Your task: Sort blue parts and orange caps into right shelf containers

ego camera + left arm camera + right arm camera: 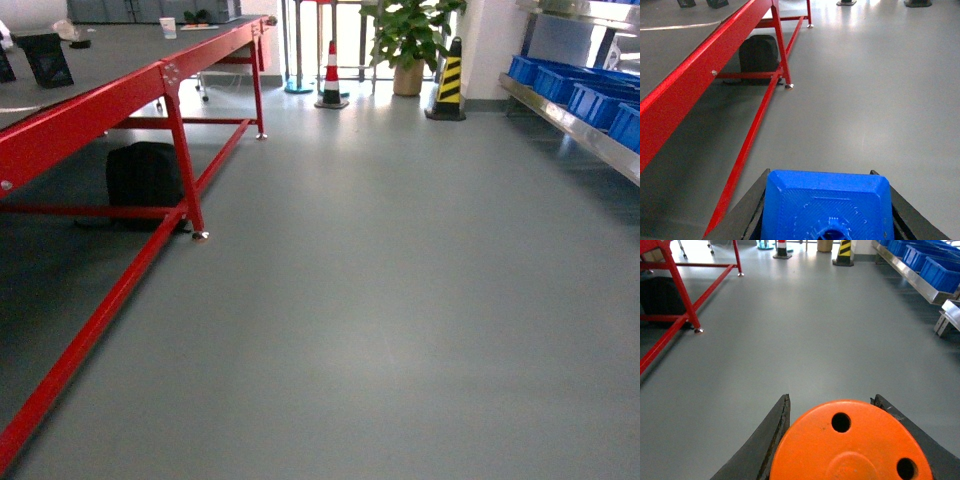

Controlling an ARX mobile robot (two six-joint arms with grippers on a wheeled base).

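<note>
In the left wrist view a bright blue part with a round stud fills the bottom of the frame, and my left gripper is shut on it, a black finger on each side. In the right wrist view my right gripper is shut on an orange cap whose flat top shows holes. Both are held over grey floor. The blue crates sit on the steel shelf at the far right; the same crates appear at the top right of the right wrist view. Neither gripper shows in the head view.
A long red-framed table runs along the left, with a black bag under it. A red-white cone, a yellow-black cone and a potted plant stand at the far end. Grey floor spans the middle.
</note>
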